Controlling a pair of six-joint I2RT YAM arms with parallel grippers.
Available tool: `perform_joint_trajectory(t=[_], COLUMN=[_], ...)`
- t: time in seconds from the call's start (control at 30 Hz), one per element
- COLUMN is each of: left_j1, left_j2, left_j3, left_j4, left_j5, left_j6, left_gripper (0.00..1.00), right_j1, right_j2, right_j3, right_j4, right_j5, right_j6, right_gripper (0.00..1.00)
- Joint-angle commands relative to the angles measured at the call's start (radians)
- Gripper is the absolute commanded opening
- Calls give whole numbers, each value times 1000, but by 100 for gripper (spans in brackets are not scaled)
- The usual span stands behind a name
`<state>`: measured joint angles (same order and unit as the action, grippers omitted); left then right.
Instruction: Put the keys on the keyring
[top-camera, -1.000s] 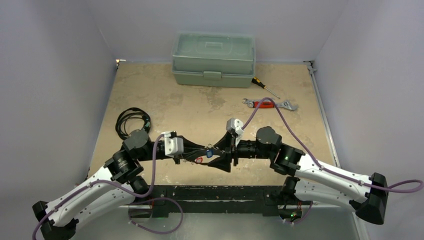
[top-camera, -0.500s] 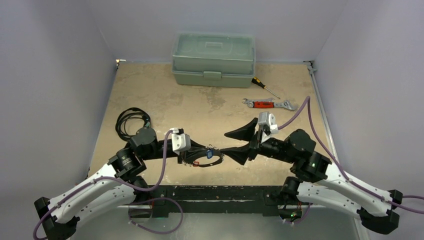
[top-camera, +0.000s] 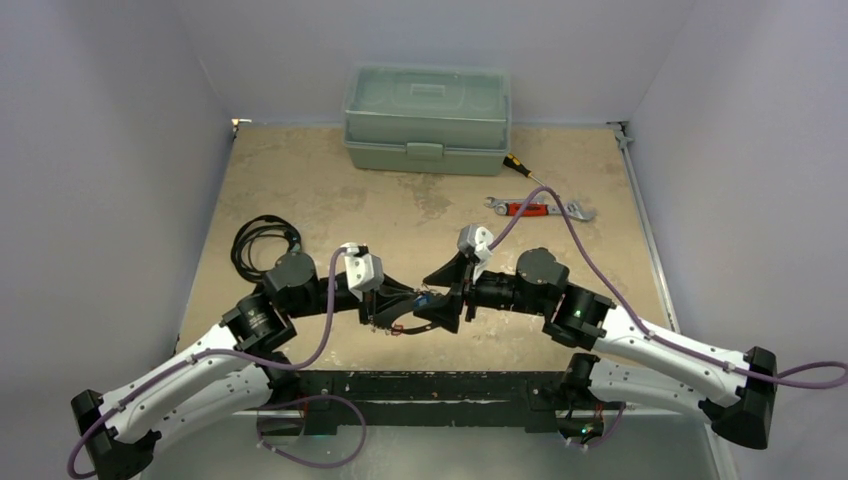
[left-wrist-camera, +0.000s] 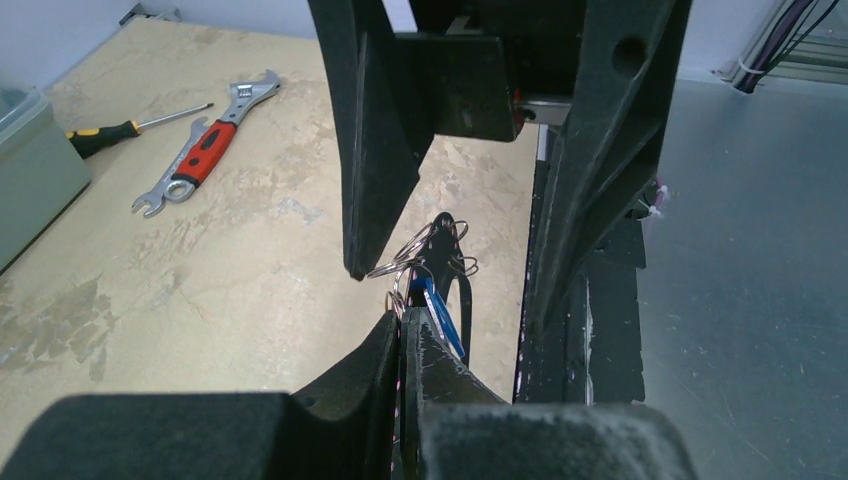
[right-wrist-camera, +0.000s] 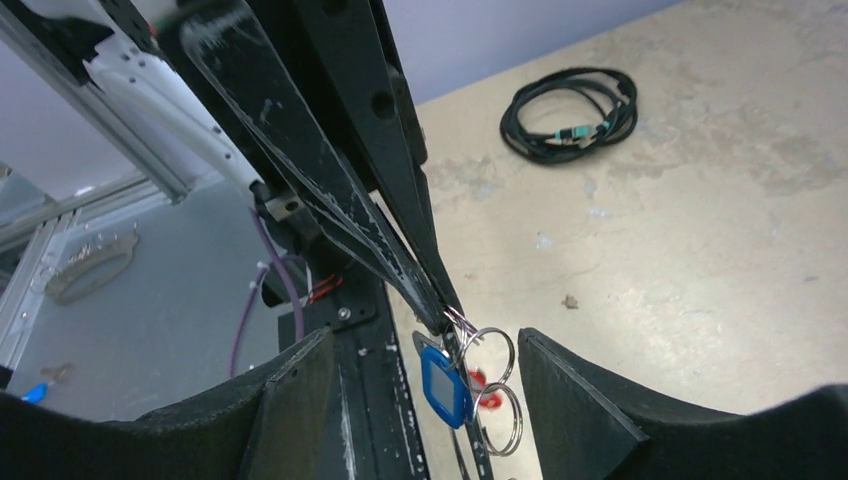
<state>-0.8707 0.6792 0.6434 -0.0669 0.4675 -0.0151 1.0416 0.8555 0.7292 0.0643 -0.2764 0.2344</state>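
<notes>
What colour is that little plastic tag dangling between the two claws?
The tag is blue, clearest in the right wrist view.

Left claw (right-wrist-camera: 441, 306) pinches keyring (right-wrist-camera: 488, 331); blue-tagged key (right-wrist-camera: 445, 386) dangles between spread right claw (right-wrist-camera: 425, 342) fingers.

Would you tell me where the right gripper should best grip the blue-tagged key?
Probably the blue tag: it hangs free below the shut left gripper and is broader than the thin rings beside it. Come straight in with the right gripper, which is open on either side of it.
</notes>
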Motion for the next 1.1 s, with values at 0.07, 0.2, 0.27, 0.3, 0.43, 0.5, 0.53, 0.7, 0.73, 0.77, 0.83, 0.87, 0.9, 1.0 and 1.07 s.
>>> perform_joint_trajectory(t=[0.07, 0.2, 0.27, 0.3, 0.43, 0.5, 0.53, 0.7, 0.73, 0.77, 0.83, 0.87, 0.9, 1.0, 1.07], left_j1=[7, 6, 7, 7, 7, 7, 7, 7, 7, 7, 7, 7, 6, 7, 7], left_j2=[-25, -33, -40, -42, -45, -53, -61, -93, -95, -96, -96, -92, -89, -81, -78], left_j3=[22, 18, 14, 12, 13, 13, 14, 1, 0, -2, -5, -4, -1, 3, 2], left_j4=[69, 86, 92, 95, 98, 106, 109, 139, 146, 155, 168, 168, 164, 160, 160], left_j5=[48, 65, 68, 72, 104, 121, 128, 141, 145, 149, 150, 151, 152, 153, 152], left_j6=[-7, -15, -19, -20, -25, -29, -30, -45, -51, -54, -64, -62, -59, -54, -54], left_gripper=[0, 0, 0, 0, 0, 0, 0, 0, 0, 0, 0, 0, 0, 0, 0], right_j1=[3, 3, 3, 3, 3, 3, 3, 2, 3, 3, 3, 2, 2, 2, 3], right_j2=[11, 16, 13, 13, 12, 4, -3, -42, -47, -51, -50, -49, -47, -48, -52], right_j3=[-7, -32, -56, -65, -80, -89, -95, -132, -139, -143, -152, -156, -161, -170, -178], right_j4=[62, 75, 103, 112, 117, 118, 119, 146, 156, 164, 176, 184, 193, 208, 222], right_j5=[-70, -82, -90, -90, -82, -81, -82, -98, -103, -111, -121, -127, -132, -135, -137], right_j6=[-7, -16, -13, -11, -9, -6, -3, 21, 28, 33, 40, 46, 51, 57, 60], right_gripper=[70, 51, 28, 19, 0, 0, 0, 0, 0, 0, 8, 23, 31, 38, 24])
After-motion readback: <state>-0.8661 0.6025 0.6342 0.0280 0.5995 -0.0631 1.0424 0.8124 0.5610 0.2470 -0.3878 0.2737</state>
